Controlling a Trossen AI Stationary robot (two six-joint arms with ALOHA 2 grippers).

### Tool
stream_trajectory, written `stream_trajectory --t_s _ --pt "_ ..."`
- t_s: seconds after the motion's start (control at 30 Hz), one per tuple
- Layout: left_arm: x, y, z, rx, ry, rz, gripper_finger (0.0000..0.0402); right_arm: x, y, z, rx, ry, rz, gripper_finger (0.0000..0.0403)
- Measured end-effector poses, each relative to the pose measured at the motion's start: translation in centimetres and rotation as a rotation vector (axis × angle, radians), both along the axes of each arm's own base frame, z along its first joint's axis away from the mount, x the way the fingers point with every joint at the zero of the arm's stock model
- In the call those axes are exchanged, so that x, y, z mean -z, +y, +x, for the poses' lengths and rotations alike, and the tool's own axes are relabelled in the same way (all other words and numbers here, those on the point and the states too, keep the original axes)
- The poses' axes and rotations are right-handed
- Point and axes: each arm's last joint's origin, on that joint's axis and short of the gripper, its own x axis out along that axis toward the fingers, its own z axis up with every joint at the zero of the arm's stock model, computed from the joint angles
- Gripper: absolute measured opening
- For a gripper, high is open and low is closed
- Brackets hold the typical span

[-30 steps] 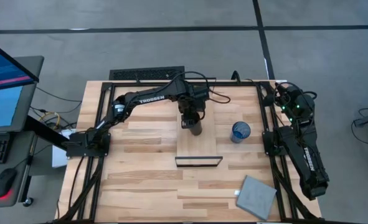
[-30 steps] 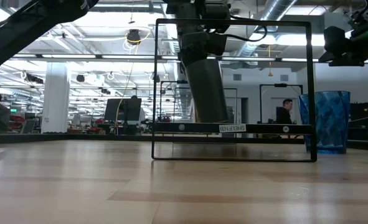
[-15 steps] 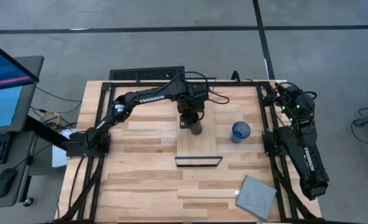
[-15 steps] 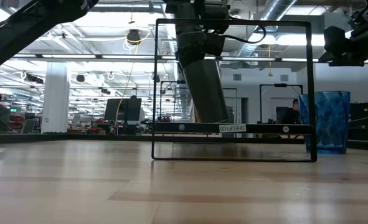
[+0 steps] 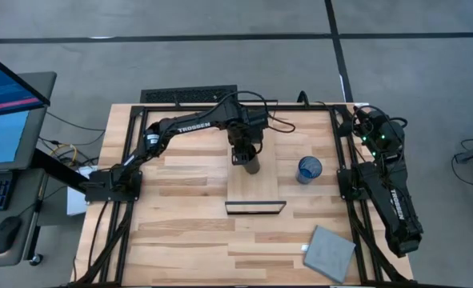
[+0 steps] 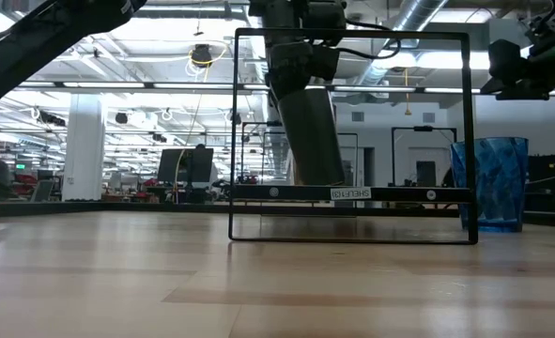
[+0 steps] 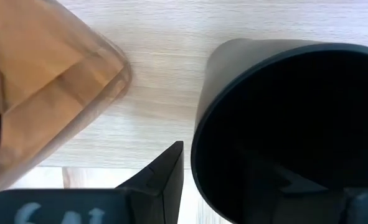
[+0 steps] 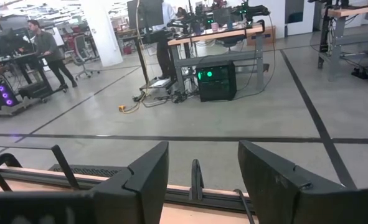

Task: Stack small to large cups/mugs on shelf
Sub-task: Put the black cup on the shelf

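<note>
The left gripper (image 5: 249, 160) hangs over the middle of the shelf (image 5: 256, 188), pinching the rim of the black cup (image 7: 289, 130): one finger (image 7: 155, 180) shows outside the cup's wall, the other seems to sit inside its mouth. In the low view the cup (image 6: 307, 131) tilts a little and its foot is hidden behind the shelf's black metal frame (image 6: 352, 136), so whether it rests on the plank or hangs just above it cannot be told. Just beside the gripper, on the other side of the outer finger, lies the amber-orange tumbler (image 7: 43, 93), cut off by the picture edge; from above it is hidden under the arm. The blue cup (image 5: 309, 169) stands on the table (image 5: 180, 232) well off to the gripper's right, clear of the shelf.

The black cup looks like light, stiff plastic with a smooth wall, so a rim pinch should hold it but lets it swing; a gentle set-down seems wise. The translucent cups are likely as light and easy to tip.

The right gripper (image 8: 199, 168) waits spread and empty at the table's far right corner
</note>
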Motion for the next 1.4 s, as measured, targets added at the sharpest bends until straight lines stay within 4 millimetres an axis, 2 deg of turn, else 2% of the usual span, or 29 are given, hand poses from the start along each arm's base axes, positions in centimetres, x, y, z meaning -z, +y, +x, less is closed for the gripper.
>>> stream_trajectory --t_s 0.6,0.97,1.4 --pt "-0.1 0.0 -0.1 -0.008 -0.001 -0.02 0.0115 0.0 0.0 0.0 0.0 0.0 -0.001 0.0214" --pt "-2.5 0.4 -0.7 -0.022 -0.106 0.018 0.0115 0.0 0.0 0.0 0.0 -0.001 -0.001 0.0214" --pt "-3.4 0.7 -1.0 -0.042 -0.135 0.058 0.0115 0.0 0.0 0.0 0.0 0.0 0.0 0.0214"
